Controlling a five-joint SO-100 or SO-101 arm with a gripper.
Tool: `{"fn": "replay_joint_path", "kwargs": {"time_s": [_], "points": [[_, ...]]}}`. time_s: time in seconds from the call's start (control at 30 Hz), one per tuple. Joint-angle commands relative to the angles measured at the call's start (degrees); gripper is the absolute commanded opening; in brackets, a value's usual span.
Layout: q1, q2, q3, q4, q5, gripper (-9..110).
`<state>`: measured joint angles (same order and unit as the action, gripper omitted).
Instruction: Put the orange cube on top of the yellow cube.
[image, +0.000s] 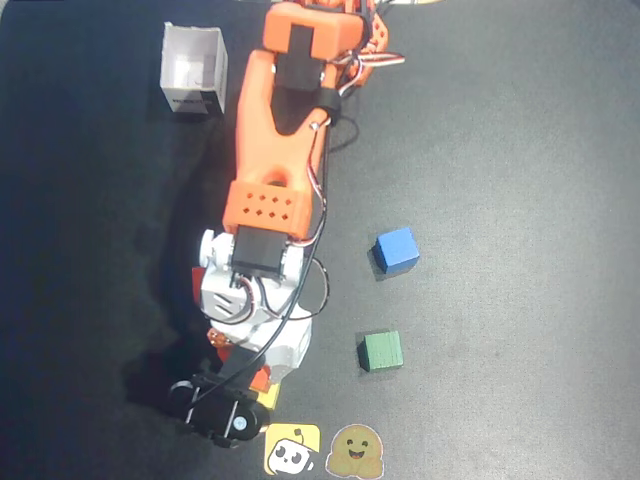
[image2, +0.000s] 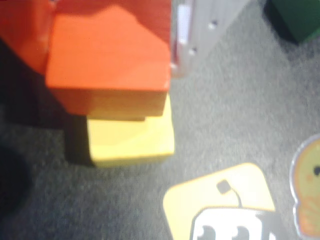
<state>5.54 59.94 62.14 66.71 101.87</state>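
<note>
In the wrist view the orange cube (image2: 107, 55) fills the top left, held between an orange finger (image2: 22, 30) on its left and a white finger (image2: 192, 30) on its right. My gripper (image2: 107, 35) is shut on it. The pale yellow cube (image2: 132, 137) sits directly beneath on the dark mat, with the orange cube resting on it or just above it and shifted a little to the left. In the overhead view the gripper (image: 255, 385) is at the bottom, where only slivers of the orange cube (image: 262, 379) and the yellow cube (image: 268, 398) show under the arm.
A yellow face sticker (image: 292, 450) and a brown blob sticker (image: 355, 452) lie flat just in front of the cubes. A green cube (image: 381, 350) and a blue cube (image: 397, 250) stand to the right. A white open box (image: 193, 68) is at top left.
</note>
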Motion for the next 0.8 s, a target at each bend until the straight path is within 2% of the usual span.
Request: {"fn": "replay_joint_path", "kwargs": {"time_s": [0.0, 0.5, 0.6, 0.77], "points": [[-0.4, 0.0, -4.0, -1.0, 0.4, 6], [-0.7, -3.3, -6.9, -1.8, 1.3, 6], [-1.1, -3.4, -6.4, -1.8, 1.4, 12], [-1.2, -3.4, -6.2, -1.8, 1.8, 12]]}}
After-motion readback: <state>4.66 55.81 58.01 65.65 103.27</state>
